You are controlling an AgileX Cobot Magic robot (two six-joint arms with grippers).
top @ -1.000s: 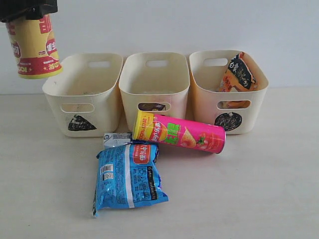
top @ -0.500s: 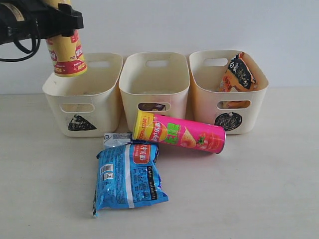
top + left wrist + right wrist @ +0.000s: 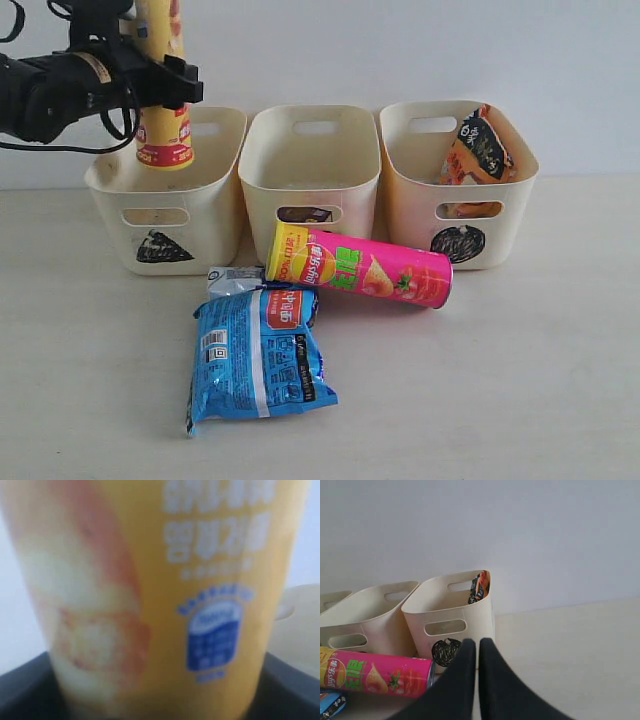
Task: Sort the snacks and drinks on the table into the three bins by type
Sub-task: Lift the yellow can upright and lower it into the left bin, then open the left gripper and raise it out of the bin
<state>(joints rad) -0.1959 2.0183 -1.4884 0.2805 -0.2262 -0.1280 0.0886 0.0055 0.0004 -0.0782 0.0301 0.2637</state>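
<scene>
Yellow chip tube (image 3: 166,135) hangs upright at the far left, clamped partway up its body by the left gripper (image 3: 160,82), whose black jaws press on either side of it. The tube's lower end sits at about rim height over the mouth of the left bin (image 3: 115,205), the one marked with a black triangle (image 3: 157,247). In the left wrist view the tube (image 3: 160,595) fills almost the whole picture, blurred, with black gripper parts at both lower corners.

Three cream bins stand in a row along the far side of the table (image 3: 520,380). In the middle bin (image 3: 270,170) something dark shows through the front handle slot, too small to name. The right bin (image 3: 410,200), marked with a black circle (image 3: 458,243), holds the orange-black bag (image 3: 478,150), which leans up against its far right corner.

Just near of the middle bin the pink chip tube (image 3: 365,268) lies on its side, yellow end to the left. The blue bag (image 3: 258,360) lies flat nearer, its far edge close beside the tube. The drink carton (image 3: 232,278) peeks out at the bag's far left corner.

The right gripper (image 3: 476,680) shows only in its own wrist view, its two dark fingers (image 3: 462,680) pressed together with nothing between them, high over the table near of the right bin
</scene>
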